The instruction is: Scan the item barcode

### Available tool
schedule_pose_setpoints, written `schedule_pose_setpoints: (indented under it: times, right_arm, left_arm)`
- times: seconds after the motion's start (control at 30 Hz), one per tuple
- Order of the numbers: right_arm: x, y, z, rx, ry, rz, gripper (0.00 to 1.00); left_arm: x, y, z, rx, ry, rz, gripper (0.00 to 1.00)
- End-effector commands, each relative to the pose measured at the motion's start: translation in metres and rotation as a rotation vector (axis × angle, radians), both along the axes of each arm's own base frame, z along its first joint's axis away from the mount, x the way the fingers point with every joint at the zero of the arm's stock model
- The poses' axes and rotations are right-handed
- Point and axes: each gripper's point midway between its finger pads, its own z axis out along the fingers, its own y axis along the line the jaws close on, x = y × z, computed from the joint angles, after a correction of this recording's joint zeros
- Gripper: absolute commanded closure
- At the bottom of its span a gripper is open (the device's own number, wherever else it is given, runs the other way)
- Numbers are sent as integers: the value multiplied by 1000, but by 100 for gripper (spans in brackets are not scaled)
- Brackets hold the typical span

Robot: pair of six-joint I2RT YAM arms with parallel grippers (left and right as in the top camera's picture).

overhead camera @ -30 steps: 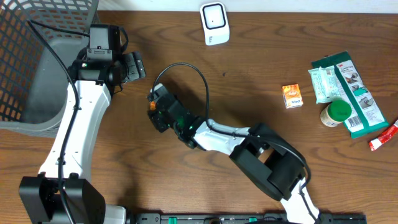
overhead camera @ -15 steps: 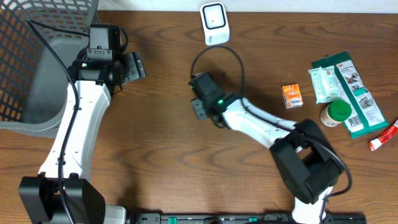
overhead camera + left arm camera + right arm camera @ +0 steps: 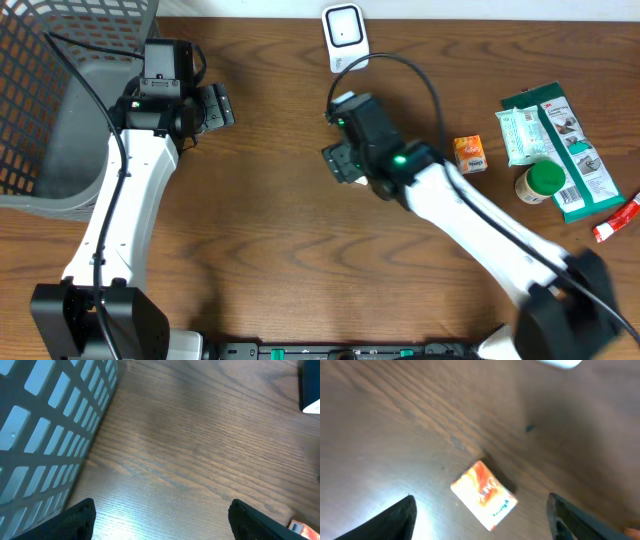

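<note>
Beside the grey mesh basket (image 3: 60, 110) the left gripper (image 3: 215, 105) hangs spread and empty; near the white barcode scanner (image 3: 345, 38) the right gripper (image 3: 342, 160) is spread too, holding nothing. The small orange cardboard box (image 3: 470, 154) lies on the brown wooden table (image 3: 250, 250) to its right; we judge a skewed closing could spin it away.

Right wrist view blurred, overhead sharp (glare on table (image 3: 427, 504)).
</note>
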Motion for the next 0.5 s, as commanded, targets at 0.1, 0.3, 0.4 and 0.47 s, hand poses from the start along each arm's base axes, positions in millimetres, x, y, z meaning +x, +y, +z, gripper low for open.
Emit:
schedule_pose_setpoints:
  times: [0.1, 0.3, 0.4, 0.47]
  right_arm:
    - [-19, -1, 9, -103, -15, 170, 34]
    - [-39, -2, -42, -329, 72, 418, 31]
    - [-36, -5, -65, -384, 108, 417, 31]
    - [-30, -9, -79, -425, 117, 401, 33]
  left_arm:
    - [3, -1, 18, -14, -44, 4, 14]
    - [3, -1, 18, -14, -44, 4, 14]
    - [3, -1, 18, -14, -44, 4, 14]
    - [3, -1, 18, -14, -44, 4, 14]
